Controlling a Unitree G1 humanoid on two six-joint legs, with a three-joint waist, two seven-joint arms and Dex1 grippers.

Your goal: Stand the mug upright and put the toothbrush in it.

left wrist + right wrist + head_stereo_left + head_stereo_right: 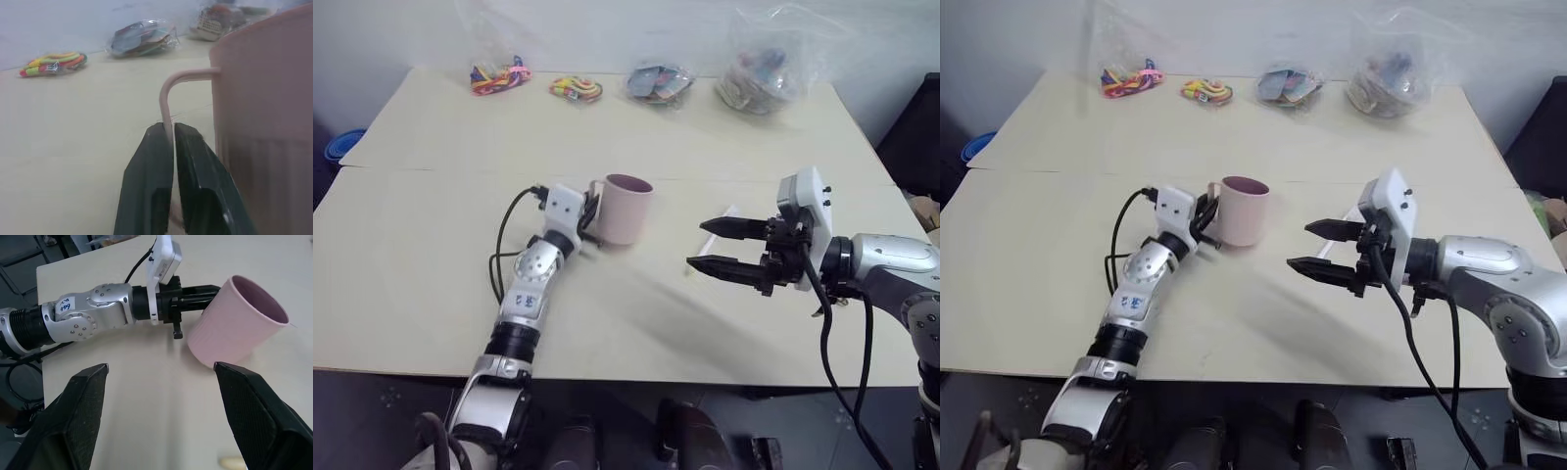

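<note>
Pale wood table (431,284) is carrying the pink mug (625,210), standing upright at centre. The left gripper (172,134) is pinching its handle; the right gripper (717,247) is hanging wide open, empty, at three o'clock above the toothbrush (716,227). Releasing abruptly risks tipping it.

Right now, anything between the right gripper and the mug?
Nothing: bare tabletop runs between the right gripper and the upright mug, as the eye views and the right wrist view show. The toothbrush lies behind the gripper's fingers.
</note>
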